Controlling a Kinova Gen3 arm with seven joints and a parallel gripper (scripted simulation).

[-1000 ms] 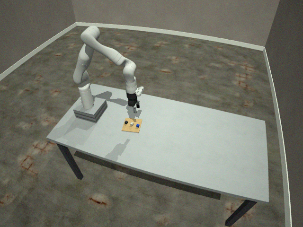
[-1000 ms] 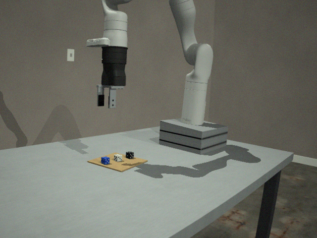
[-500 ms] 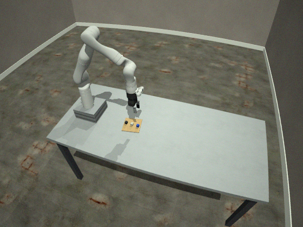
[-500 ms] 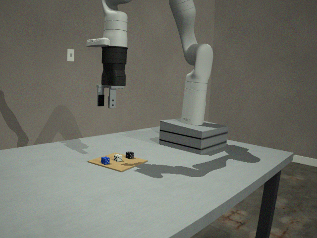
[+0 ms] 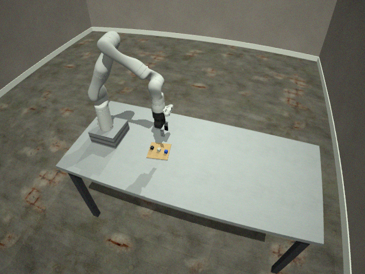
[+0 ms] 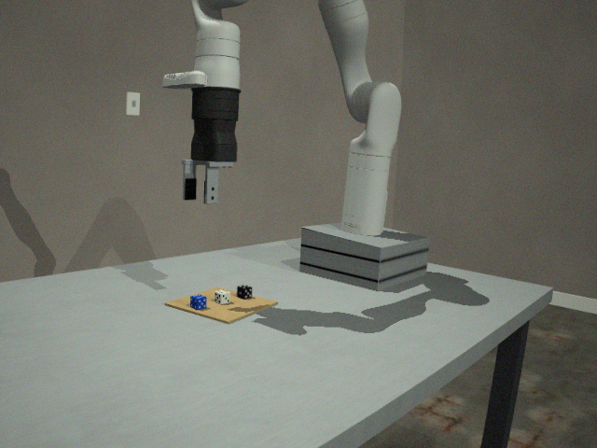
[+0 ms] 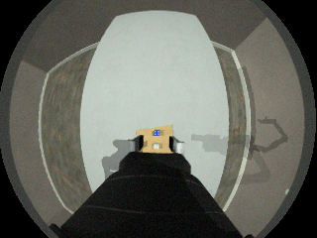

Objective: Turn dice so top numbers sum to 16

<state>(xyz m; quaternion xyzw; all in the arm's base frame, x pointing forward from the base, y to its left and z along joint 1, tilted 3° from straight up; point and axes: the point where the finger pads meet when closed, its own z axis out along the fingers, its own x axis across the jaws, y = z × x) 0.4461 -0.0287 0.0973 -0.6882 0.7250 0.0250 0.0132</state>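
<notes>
Blue, white and black dice are waiting under an open claw

Near the bottom centre of the top view's middle, the blue die (image 5: 166, 151) (image 6: 198, 301) (image 7: 157, 133), white die (image 5: 158, 149) (image 6: 222, 296) (image 7: 156, 146) and black die (image 5: 151, 147) (image 6: 244, 291) are resting apart on the tan mat (image 5: 157, 157) (image 6: 228, 318) (image 7: 166, 130). In the exterior view they are sitting at lower left, blue leftmost, black rightmost.

The gripper (image 5: 164, 131) (image 6: 200, 196) (image 7: 156, 141) is hanging well above them, fingers spread wide and holding nothing.

Choosing which die to turn seems to be the step in hand; the top pips are showing too small to total safely. Good work means reading them first, then centring the fingers over one die, squaring them to opposite sides and descending straight. Gripping above the mat, lifting slightly before rotating, and lowering flat should avoid dragging the mat or nudging a neighbouring die.

Seen from the top and from the outside, nothing looks changed between the earlier pictures and now; nothing looks moved, turned, opened or shut; the wrist view has no older picture, so I cannot tell about changes there.
</notes>
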